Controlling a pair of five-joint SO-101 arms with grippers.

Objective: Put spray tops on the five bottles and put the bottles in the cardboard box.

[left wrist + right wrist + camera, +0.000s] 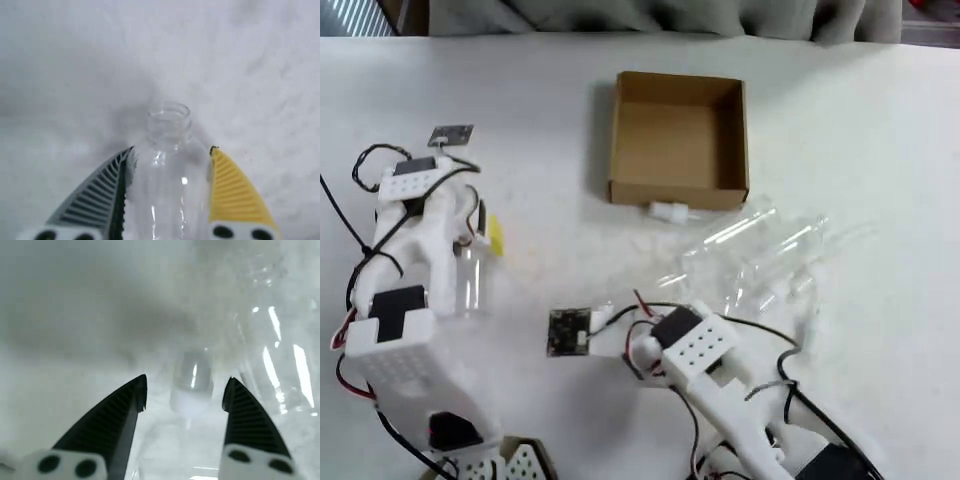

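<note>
My left gripper (170, 150) is shut on a clear, capless bottle (168, 117), with the grey and yellow fingers pressed to its sides and the open neck pointing away. In the high view this bottle (470, 280) is at the left of the table with the left gripper (480, 245) on it. My right gripper (186, 379) is open just above the table, with a white spray top (191, 385) between its black fingers. The right gripper (615, 325) sits at the table's front middle. The open cardboard box (680, 185) stands at the back centre.
Several clear bottles (760, 250) lie in a heap right of the right gripper, in front of the box. Another white spray top (668, 212) lies against the box's front wall. More small white tops (790, 290) lie among the bottles.
</note>
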